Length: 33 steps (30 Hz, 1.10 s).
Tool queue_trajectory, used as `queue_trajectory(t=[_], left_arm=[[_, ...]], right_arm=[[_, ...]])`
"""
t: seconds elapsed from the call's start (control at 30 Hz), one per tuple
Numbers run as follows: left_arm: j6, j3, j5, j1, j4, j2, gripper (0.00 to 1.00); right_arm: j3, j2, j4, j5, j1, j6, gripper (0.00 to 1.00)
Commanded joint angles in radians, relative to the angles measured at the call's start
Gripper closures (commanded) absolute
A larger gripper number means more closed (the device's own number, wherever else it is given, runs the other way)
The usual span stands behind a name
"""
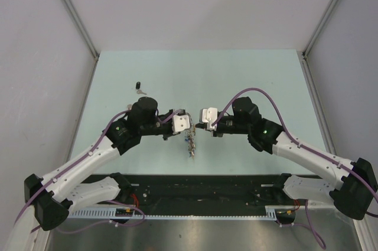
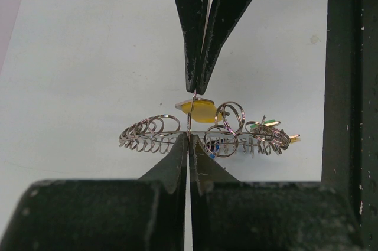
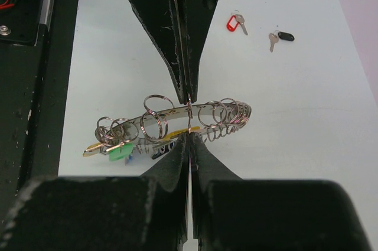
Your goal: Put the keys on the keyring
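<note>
The keyring (image 1: 191, 144) hangs between my two grippers above the table's middle, and shows as a flat band fringed with small rings in the left wrist view (image 2: 153, 134) and the right wrist view (image 3: 236, 112). My left gripper (image 2: 189, 137) (image 1: 191, 126) is shut on the band; it comes in from the top of the right wrist view (image 3: 188, 96). My right gripper (image 3: 189, 135) (image 1: 199, 123) is shut on a thin small ring by the yellow key (image 2: 201, 109) (image 3: 171, 136). The red key (image 3: 234, 23) and black key (image 3: 283, 36) (image 1: 139, 88) lie on the table.
A green tag and a brass key hang at one end of the keyring. A black rail (image 1: 189, 186) runs along the table's near edge and shows at the side of each wrist view (image 2: 351, 85). Grey walls stand left, right and behind.
</note>
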Motion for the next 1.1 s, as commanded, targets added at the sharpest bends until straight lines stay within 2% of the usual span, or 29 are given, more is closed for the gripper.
queue_trajectory(t=[0.0, 1.07], left_arm=[[0.021, 0.002, 0.015, -0.005, 0.065, -0.03, 1.0], [0.021, 0.002, 0.024, -0.006, 0.065, -0.024, 1.0]], right_arm=[[0.042, -0.005, 0.032, 0.004, -0.003, 0.016, 1.0], [0.042, 0.009, 0.037, -0.014, -0.003, 0.019, 1.0]])
